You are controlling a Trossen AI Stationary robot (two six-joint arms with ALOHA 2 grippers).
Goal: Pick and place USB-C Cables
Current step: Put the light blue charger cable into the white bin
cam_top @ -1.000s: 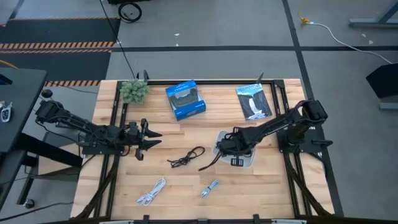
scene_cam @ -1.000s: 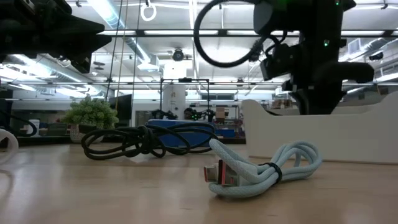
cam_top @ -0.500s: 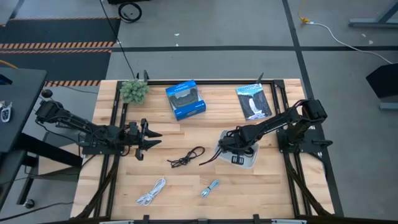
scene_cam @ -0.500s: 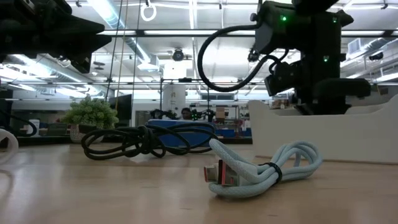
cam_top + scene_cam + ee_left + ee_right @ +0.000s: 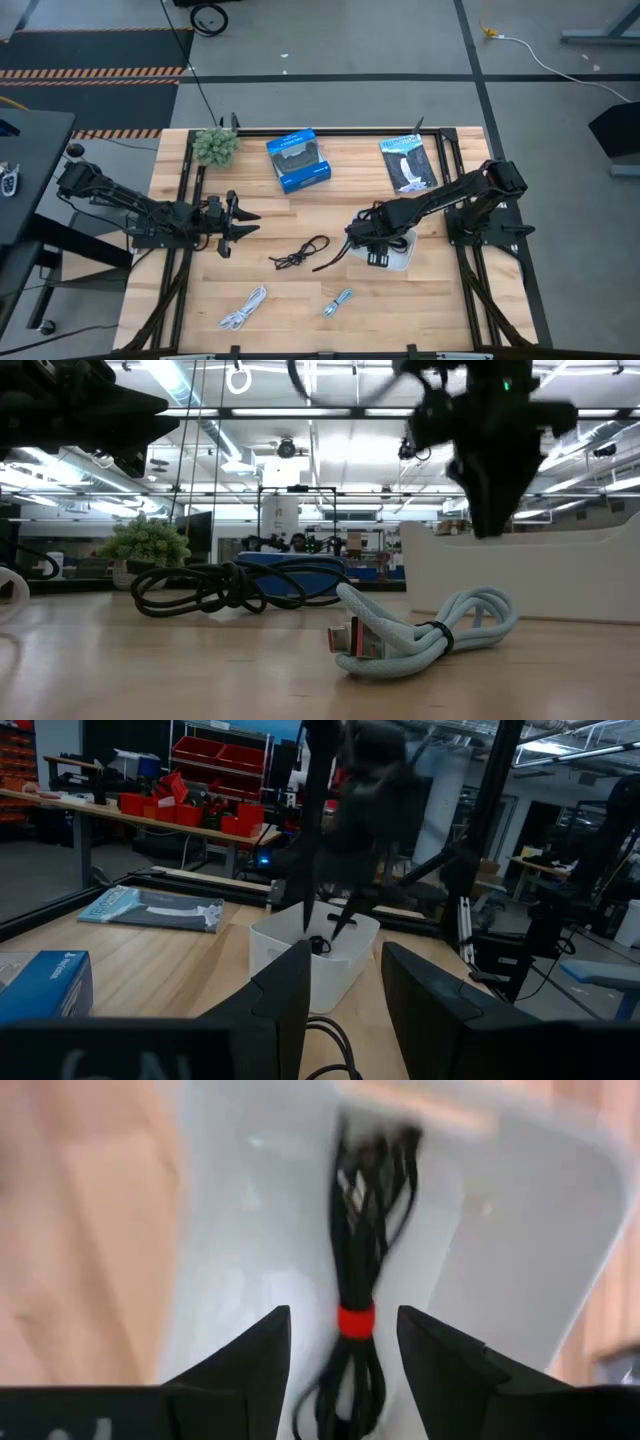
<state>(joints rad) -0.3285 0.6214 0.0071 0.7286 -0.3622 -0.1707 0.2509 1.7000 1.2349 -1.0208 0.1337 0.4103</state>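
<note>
While the left end effector [image 5: 238,217] waits over the left side of the bench [image 5: 300,300], its fingers [image 5: 285,1005] spread apart with nothing between them, the right end effector [image 5: 362,238] hangs above the left edge of the white tray [image 5: 400,258]. In the right wrist view its two fingers [image 5: 245,1355] stand apart and hold nothing; between them, lower down, the black cable with a red tie [image 5: 358,1320] lies lengthwise inside the tray [image 5: 520,1250]. A dark loop of the arm's own wiring [image 5: 330,260] trails from the right arm toward the bench centre.

The other three cables lie on bare wood, well apart from the tray. The black cable [image 5: 298,252] sits loosely tangled near the middle of the bench, just left of the right end effector. The white cable [image 5: 243,308] lies near the front edge on the left, and the silvery grey-blue cable [image 5: 338,301] near the front edge to its right. In the low view the grey-blue coil [image 5: 420,632] is nearest, bound by a dark tie, with the black cable [image 5: 230,585] behind it.

At the far side of the bench stand a small green plant [image 5: 215,146], a blue box [image 5: 298,160] and a flat packet [image 5: 408,162].
</note>
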